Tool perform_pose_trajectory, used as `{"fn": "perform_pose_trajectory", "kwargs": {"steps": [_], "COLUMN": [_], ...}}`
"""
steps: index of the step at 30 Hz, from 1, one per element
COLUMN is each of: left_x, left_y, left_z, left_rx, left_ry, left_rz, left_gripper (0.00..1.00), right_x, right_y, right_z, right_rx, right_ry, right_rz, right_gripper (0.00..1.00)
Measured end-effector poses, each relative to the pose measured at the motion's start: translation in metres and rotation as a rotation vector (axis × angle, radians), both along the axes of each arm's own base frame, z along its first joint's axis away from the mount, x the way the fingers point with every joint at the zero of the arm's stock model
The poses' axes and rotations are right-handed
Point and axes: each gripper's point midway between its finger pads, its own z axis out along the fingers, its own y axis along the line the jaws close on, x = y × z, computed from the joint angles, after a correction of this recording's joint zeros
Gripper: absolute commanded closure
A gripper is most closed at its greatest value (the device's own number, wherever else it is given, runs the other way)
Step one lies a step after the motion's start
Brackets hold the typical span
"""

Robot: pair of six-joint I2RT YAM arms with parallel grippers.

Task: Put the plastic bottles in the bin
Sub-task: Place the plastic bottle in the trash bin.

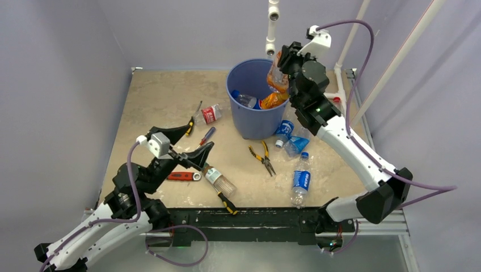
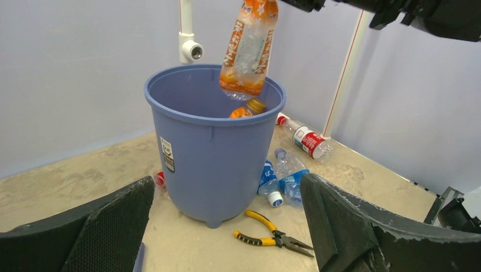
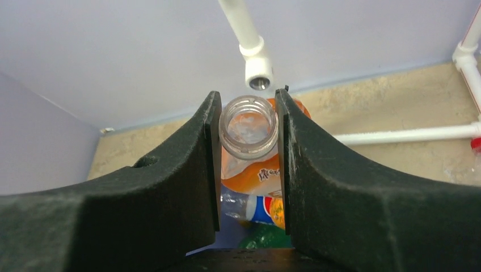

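Note:
The blue bin (image 1: 249,122) stands at the back middle of the table; it also shows in the left wrist view (image 2: 215,147). My right gripper (image 1: 282,58) is shut on the neck of an orange-labelled bottle (image 1: 277,76) and holds it upright over the bin's right rim (image 2: 249,45). The open neck (image 3: 248,127) sits between the pads. Several bottles lie inside the bin (image 1: 245,100). My left gripper (image 1: 192,141) is open and empty, left of the bin (image 2: 227,181). Blue-labelled bottles (image 1: 301,178) (image 1: 288,136) and a red-labelled bottle (image 1: 211,113) lie on the table.
Yellow-handled pliers (image 1: 262,158) lie in front of the bin. A screwdriver (image 1: 207,136), a red-handled tool (image 1: 183,176) and a clear bottle (image 1: 220,181) lie near my left gripper. White pipes (image 1: 271,28) stand behind the bin. Walls close in on both sides.

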Motion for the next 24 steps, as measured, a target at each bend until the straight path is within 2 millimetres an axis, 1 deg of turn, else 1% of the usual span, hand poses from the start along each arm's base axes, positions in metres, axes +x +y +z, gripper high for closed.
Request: {"fn": "perform_pose_trajectory", "kwargs": {"steps": [5,9,11,15,17,19,24], "left_x": [0.002,0.005,0.005,0.006,0.006,0.006,0.006], "left_y": [-0.003,-0.007,-0.008,-0.008,-0.008,-0.008,-0.008], "left_z": [-0.004,-0.008,-0.009,-0.01,-0.01,-0.01,-0.01], "left_rx": [0.013,0.028,0.031,0.033,0.033,0.033,0.034], "left_ry": [0.011,0.022,0.025,0.026,0.026,0.026,0.027], "left_rz": [-0.002,-0.005,-0.005,-0.005,-0.005,-0.005,-0.005], "left_gripper": [0.01,0.01,0.01,0.01,0.01,0.01,0.01], "right_x": [0.019,0.026,0.03,0.041,0.044,0.047,0.05], "right_y": [0.008,0.013,0.015,0.023,0.025,0.026,0.024], "right_z": [-0.036,-0.052,-0.066,-0.103,-0.118,-0.122,-0.122], "right_rx": [0.003,0.003,-0.015,-0.056,-0.073,-0.08,-0.067], "right_ry": [0.053,0.073,0.105,0.185,0.214,0.223,0.23], "right_rz": [-0.003,-0.007,-0.011,-0.01,-0.007,-0.008,-0.005], "right_gripper": [1.0,1.0,1.0,1.0,1.0,1.0,1.0]}}
